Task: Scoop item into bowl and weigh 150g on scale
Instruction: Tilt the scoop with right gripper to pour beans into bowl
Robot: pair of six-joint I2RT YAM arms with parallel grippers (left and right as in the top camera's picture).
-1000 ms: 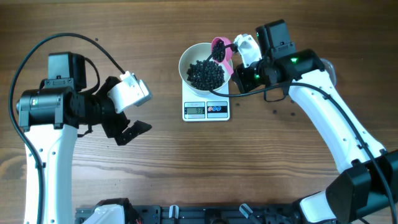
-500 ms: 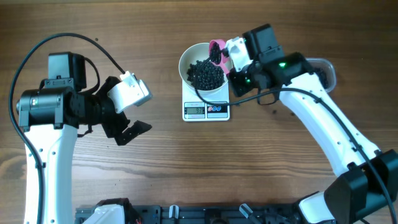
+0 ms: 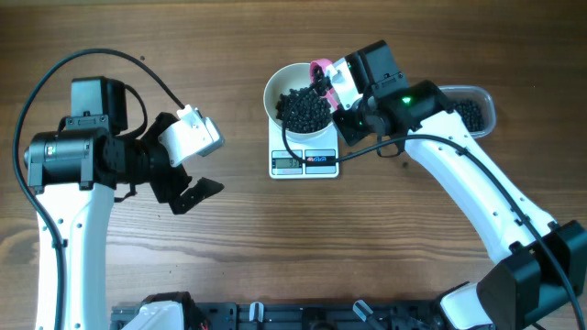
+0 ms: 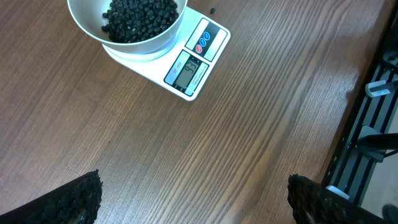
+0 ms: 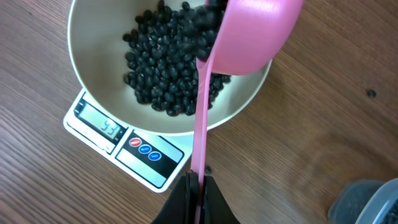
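Right end effector (image 5: pixel 196 185) holds pink scoop (image 5: pixel 249 31) tilted over bowl (image 3: pixel 273 84).
Jaws pinched tight on the scoop handle, scoop head above the bowl's rim. Black beads (image 3: pixel 304 110) piled in the white bowl, which sits on the scale (image 3: pixel 304 162). Left end effector (image 3: pixel 191 191) spread wide, empty, well apart over the worktop (image 3: pixel 229 257).

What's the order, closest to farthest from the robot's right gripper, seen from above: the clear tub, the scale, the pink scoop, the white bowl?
1. Pink scoop: held in the right gripper, tipped over the bowl.
2. White bowl: right beside the gripper, under the scoop.
3. Scale: under the bowl, its screen toward the robot.
4. Clear tub: farthest, beyond the arm's other side.
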